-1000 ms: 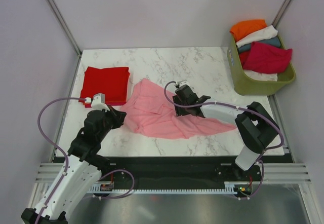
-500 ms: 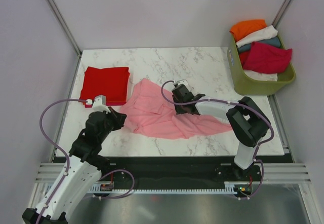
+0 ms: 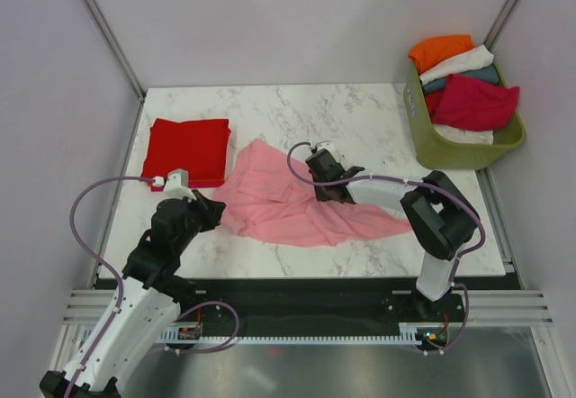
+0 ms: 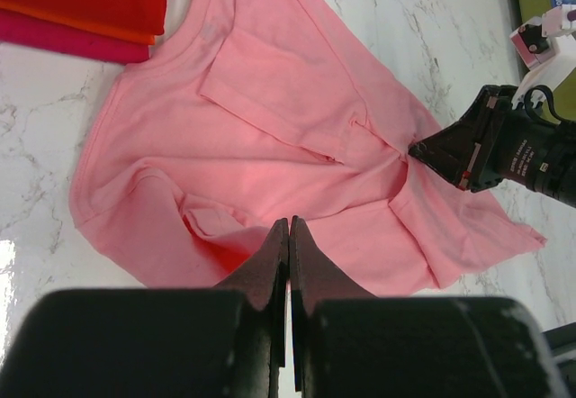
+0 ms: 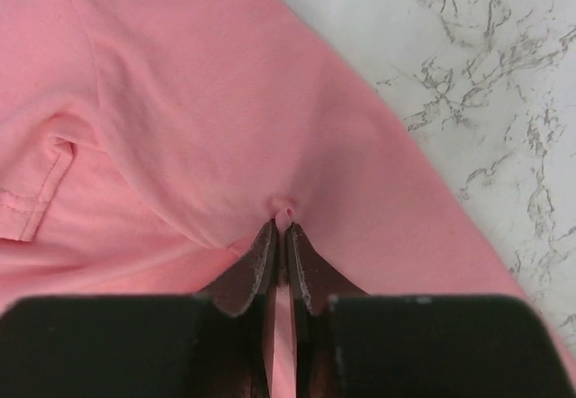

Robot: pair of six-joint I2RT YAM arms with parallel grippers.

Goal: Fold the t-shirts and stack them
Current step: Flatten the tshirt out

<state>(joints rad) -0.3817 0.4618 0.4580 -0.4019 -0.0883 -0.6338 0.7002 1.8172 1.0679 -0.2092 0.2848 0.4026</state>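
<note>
Pink t-shirt lies spread and rumpled across the middle of the marble table. One sleeve is folded over its body, and a long flap runs out to the right. My right pincer is down on the cloth a little right of the shirt's middle. From its wrist camera I see the jaws closed almost together on a small raised pinch of pink fabric, with a strip of the same cloth showing between the fingers. My left pincer sits over the shirt's near left edge with its jaws pressed flat together. No cloth is caught between them, and the tips do not touch the shirt at all. Just to the far left of the pink one, close by its neckline, a red t-shirt is folded square on the table. The left wrist view shows an orange edge and a deep pink edge under it, so it tops a small stack. Well apart, at the table's far right corner, a green basket holds a heap of more shirts. An orange shirt is at the far end with a white shirt beside it, a teal shirt peeks out, and a crimson shirt lies on top.
</note>
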